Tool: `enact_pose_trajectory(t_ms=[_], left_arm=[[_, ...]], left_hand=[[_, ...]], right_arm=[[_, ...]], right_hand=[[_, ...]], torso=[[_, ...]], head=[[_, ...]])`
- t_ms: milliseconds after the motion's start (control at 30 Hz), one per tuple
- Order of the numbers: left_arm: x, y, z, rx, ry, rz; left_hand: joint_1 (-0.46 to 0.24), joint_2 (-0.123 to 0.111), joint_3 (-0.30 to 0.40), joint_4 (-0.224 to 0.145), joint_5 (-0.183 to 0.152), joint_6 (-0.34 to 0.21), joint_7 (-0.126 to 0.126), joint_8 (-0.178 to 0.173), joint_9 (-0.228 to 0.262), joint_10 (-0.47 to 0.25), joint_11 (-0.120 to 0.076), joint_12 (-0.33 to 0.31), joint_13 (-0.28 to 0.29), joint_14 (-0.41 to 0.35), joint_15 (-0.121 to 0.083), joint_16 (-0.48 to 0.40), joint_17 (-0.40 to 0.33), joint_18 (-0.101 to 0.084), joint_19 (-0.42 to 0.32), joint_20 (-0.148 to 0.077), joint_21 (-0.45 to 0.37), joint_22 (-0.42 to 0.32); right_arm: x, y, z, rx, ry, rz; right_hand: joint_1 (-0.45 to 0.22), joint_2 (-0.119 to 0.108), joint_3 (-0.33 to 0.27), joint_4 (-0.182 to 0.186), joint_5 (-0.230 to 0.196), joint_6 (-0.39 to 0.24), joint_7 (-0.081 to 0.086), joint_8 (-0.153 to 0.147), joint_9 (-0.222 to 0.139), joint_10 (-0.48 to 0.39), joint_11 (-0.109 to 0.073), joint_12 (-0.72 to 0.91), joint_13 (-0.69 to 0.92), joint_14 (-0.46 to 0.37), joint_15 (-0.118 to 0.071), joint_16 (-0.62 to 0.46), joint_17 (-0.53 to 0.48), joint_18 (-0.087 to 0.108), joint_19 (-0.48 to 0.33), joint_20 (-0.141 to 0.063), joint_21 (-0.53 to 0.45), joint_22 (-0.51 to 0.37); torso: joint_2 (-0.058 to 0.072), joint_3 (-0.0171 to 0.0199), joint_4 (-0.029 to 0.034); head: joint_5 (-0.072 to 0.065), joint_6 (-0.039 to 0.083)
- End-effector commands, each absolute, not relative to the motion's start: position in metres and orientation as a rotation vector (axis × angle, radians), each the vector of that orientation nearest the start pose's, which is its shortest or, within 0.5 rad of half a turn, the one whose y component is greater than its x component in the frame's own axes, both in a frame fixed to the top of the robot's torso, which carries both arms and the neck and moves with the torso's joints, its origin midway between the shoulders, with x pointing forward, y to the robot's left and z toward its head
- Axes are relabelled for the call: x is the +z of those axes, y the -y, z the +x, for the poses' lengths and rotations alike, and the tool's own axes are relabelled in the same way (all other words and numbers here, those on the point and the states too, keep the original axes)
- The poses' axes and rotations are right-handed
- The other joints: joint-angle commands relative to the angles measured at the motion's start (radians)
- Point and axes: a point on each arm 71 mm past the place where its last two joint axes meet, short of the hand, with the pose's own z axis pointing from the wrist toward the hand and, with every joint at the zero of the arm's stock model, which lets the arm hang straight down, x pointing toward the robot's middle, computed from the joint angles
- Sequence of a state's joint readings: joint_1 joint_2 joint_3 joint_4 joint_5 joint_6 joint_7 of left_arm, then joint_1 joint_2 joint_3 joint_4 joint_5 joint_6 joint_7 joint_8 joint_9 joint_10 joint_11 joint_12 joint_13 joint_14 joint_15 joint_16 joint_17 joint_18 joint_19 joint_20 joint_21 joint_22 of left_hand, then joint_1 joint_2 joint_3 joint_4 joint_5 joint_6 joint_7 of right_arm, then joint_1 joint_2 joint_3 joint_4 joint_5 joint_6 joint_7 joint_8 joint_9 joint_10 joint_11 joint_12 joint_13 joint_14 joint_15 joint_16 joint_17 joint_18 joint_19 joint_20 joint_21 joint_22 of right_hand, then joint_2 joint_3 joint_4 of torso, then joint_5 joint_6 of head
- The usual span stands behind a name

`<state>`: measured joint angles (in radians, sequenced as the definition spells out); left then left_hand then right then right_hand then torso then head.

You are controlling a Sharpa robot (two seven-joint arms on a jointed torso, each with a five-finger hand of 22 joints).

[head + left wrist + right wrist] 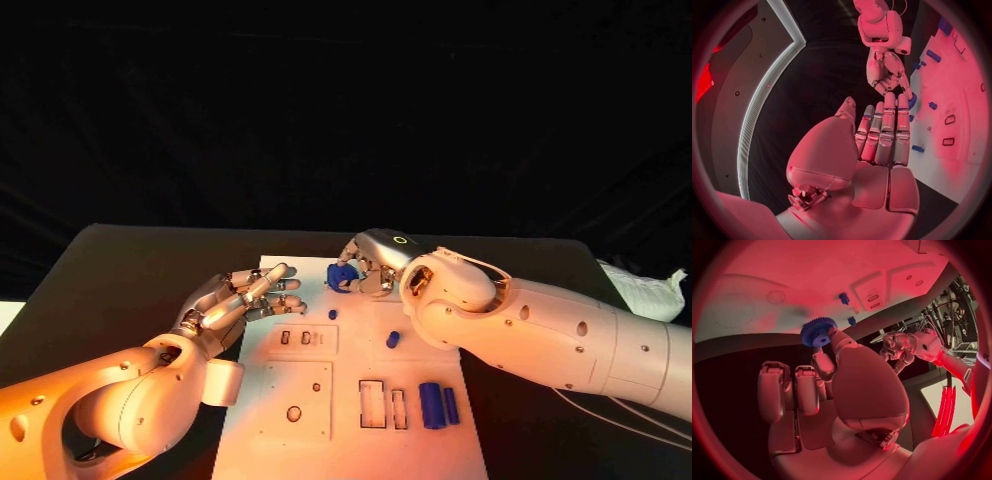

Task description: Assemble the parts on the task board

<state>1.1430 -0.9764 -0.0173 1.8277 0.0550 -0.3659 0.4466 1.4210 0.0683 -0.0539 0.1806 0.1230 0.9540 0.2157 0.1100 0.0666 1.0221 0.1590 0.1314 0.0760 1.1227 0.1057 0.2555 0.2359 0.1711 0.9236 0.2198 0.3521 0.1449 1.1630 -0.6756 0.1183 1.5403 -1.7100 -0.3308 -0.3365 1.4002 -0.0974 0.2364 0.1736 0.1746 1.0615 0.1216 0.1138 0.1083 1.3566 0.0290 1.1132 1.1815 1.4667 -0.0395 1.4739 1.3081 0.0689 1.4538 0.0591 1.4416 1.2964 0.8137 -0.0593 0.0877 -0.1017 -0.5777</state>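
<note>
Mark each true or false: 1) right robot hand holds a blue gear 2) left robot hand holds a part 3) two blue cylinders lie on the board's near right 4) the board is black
1) True: the right robot hand pinches the blue gear.
2) False: the left robot hand is empty, fingers extended.
3) True: two blue cylinders lie side by side there.
4) False: the task board is white; the table is black.

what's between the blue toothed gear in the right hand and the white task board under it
Nothing visible. The right hand pinches the blue toothed gear above the far end of the white task board; the left hand hovers off to the side.
</note>
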Motion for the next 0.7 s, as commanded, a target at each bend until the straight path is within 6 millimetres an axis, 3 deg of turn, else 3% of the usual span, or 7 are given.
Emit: enact_pose_trajectory(t_ms=[33, 333, 400, 700], left_arm=[[-0.167, -0.186, 0.422, -1.723, -1.421, -1.172], [-0.167, -0.185, 0.422, -1.726, -1.422, -1.171], [-0.167, -0.184, 0.422, -1.727, -1.423, -1.171], [-0.167, -0.184, 0.422, -1.728, -1.424, -1.171]], left_hand=[[0.009, -0.001, 0.000, -0.005, 0.005, 0.005, -0.002, -0.006, -0.001, 0.004, 0.002, -0.005, -0.001, 0.004, 0.002, -0.006, 0.002, 0.012, 0.007, 0.000, -0.004, -0.001], [0.010, 0.000, 0.001, -0.006, 0.005, 0.005, -0.002, -0.006, -0.001, 0.005, 0.002, -0.006, -0.002, 0.004, 0.002, -0.006, 0.003, 0.012, 0.008, 0.000, -0.005, -0.002], [0.010, 0.000, 0.001, -0.006, 0.005, 0.005, -0.002, -0.006, -0.001, 0.005, 0.002, -0.006, -0.002, 0.004, 0.002, -0.006, 0.003, 0.012, 0.008, 0.000, -0.005, -0.002], [0.010, 0.000, 0.001, -0.006, 0.005, 0.005, -0.002, -0.006, -0.001, 0.005, 0.002, -0.006, -0.002, 0.004, 0.002, -0.006, 0.003, 0.012, 0.008, 0.000, -0.005, -0.002]], right_arm=[[-0.135, 0.115, 0.495, 0.543, -1.455, -0.213], [-0.143, 0.097, 0.505, 0.538, -1.477, -0.224], [-0.145, 0.094, 0.506, 0.538, -1.481, -0.226], [-0.150, 0.088, 0.510, 0.525, -1.507, -0.238]], right_hand=[[-0.005, 0.004, 0.006, -0.001, 0.004, 0.019, -0.010, 0.007, 0.015, 0.003, -0.005, 0.002, 0.001, 0.071, -0.008, 0.004, 0.095, -0.014, 0.006, -0.001, 0.006, 0.001], [-0.005, 0.001, 0.009, -0.004, 0.005, 0.016, -0.010, 0.004, 0.014, 0.002, -0.005, 0.000, 0.000, 0.072, -0.009, 0.005, 0.096, -0.014, 0.006, -0.001, 0.006, 0.001], [-0.005, 0.000, 0.010, -0.006, 0.004, 0.015, -0.009, 0.003, 0.014, 0.002, -0.005, -0.002, -0.001, 0.072, -0.009, 0.005, 0.097, -0.014, 0.006, -0.002, 0.006, 0.002], [-0.013, -0.009, 0.012, -0.008, 0.001, 0.009, -0.006, -0.002, 0.012, -0.004, -0.002, -0.012, -0.008, 0.072, -0.007, 0.006, 0.100, -0.014, 0.006, -0.001, 0.006, 0.002]], torso=[[0.001, 0.0016, -0.0008], [0.000, 0.0009, -0.0013], [0.001, 0.0021, -0.0016], [0.001, 0.0022, -0.0046]], head=[[0.006, 0.000], [0.011, 0.001], [0.013, 0.001], [0.016, -0.001]])
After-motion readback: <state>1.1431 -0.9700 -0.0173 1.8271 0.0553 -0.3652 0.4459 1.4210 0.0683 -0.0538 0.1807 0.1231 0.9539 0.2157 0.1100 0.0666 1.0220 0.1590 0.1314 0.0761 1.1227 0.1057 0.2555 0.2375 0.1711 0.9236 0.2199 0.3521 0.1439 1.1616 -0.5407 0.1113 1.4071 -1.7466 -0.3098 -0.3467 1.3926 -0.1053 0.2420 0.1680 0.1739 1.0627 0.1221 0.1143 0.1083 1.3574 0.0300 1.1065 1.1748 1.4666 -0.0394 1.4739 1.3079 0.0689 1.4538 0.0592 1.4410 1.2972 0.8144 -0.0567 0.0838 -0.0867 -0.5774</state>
